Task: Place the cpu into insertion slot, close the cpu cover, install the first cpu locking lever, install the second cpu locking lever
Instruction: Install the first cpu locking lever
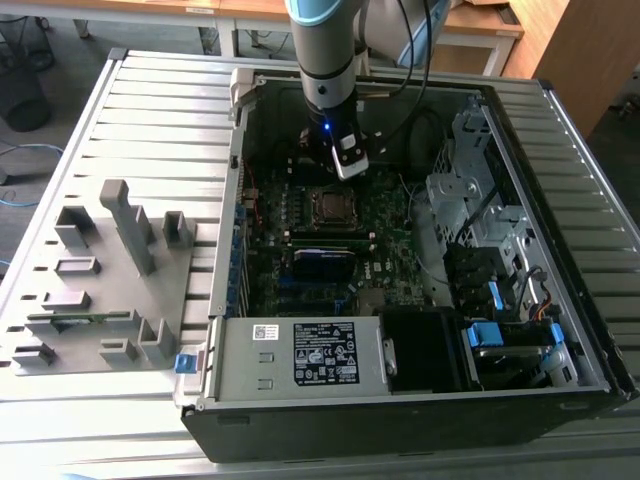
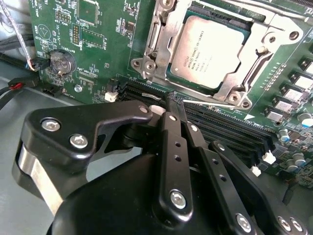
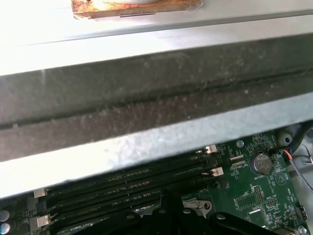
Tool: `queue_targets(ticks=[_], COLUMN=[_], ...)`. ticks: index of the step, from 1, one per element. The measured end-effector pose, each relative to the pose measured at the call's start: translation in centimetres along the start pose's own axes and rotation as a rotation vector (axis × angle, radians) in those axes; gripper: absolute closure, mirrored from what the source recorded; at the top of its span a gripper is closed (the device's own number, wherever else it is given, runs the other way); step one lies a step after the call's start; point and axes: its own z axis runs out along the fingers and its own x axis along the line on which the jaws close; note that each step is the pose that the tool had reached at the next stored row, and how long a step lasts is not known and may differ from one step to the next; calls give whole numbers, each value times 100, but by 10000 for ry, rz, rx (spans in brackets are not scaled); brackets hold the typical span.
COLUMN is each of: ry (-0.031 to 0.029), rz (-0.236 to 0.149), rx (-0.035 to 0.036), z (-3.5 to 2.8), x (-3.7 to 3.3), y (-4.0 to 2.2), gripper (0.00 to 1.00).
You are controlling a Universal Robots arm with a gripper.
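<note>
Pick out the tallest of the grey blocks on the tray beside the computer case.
The narrow grey post on the tray; it rises well above every other block, such as its squat neighbour.

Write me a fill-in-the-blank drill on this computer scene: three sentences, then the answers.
1. The motherboard around the cpu and the cpu cover is coloured ____.
2. In the exterior view, the end effector reaches into the open computer ____.
3. In both wrist views, a round coin ____ sits on the motherboard.

Missing words: green; case; battery
</note>
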Motion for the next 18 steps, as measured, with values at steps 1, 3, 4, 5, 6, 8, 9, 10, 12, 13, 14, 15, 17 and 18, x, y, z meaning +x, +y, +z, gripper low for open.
queue_targets(ticks=[1, 3, 4, 5, 6, 8, 9, 10, 12, 13, 14, 15, 17, 18], ry=[0, -1, -3, -6, -8, -12, -13, -12, -10, -11, -10, -11, -11, -14], rz=[9, 26, 35, 45, 57, 87, 104, 121, 148, 154, 155, 156, 157, 157], rx=[-10, -9, -9, -9, -10, -21, -31, -47, -68, -71, -72, -73, -73, -71], z=[0, 0, 0, 1, 1, 2, 3, 3, 3, 3, 4, 4, 6, 9], x=[1, 2, 2, 2, 2, 2, 3, 3, 5, 5, 5, 5, 6, 6], y=[2, 4, 4, 5, 6, 7, 8, 10, 14, 16, 16, 16, 16, 16], gripper=[90, 90, 90, 90, 90, 90, 90, 90, 90, 90, 90, 90, 90, 90])
